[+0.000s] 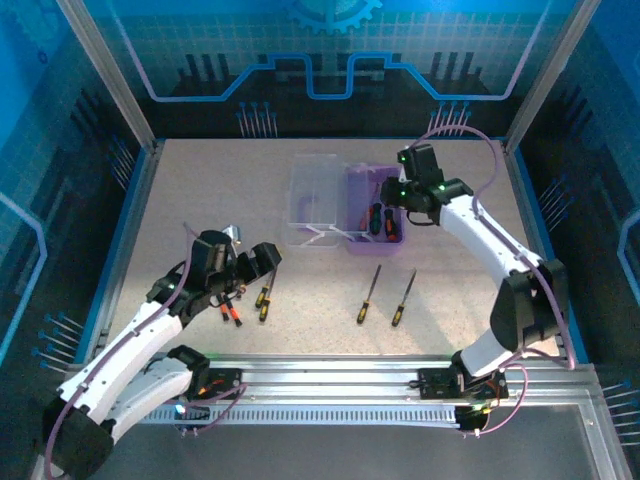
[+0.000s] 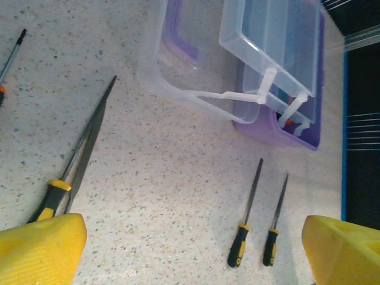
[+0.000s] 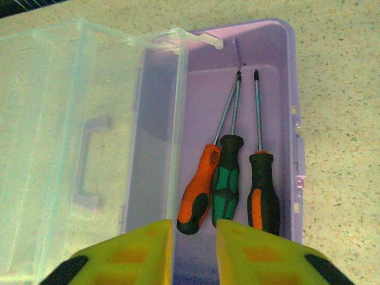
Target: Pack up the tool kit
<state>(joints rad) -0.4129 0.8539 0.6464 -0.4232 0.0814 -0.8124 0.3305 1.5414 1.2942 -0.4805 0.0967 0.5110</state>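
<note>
Take the speckled beige table as a clock face, with six o'clock at the arm bases. A ribbed metal rail runs along that near edge.

At about eight o'clock the left gripper hangs well above the table, its yellow fingers spread wide and holding nothing. Just beside it lie two yellow-black tools. Two orange-marked tools lie partly under the arm. Around five o'clock, a pair of yellow-black tools lies side by side, tips pointing to twelve.

Farther back, near one o'clock, sits the purple case. It stands open, and its clear lid is folded flat toward nine o'clock, with the purple handle showing through it. Three screwdrivers lie in the case, handles toward six:
- an orange screwdriver, touching the green one
- a green screwdriver
- a black-and-orange screwdriver, a little apart at the three o'clock side

The right gripper hovers over them. Its fingers are only narrowly parted, and nothing is between them.

Beyond twelve o'clock stand aluminium posts and blue-lit wall panels with a circuit pattern.
</note>
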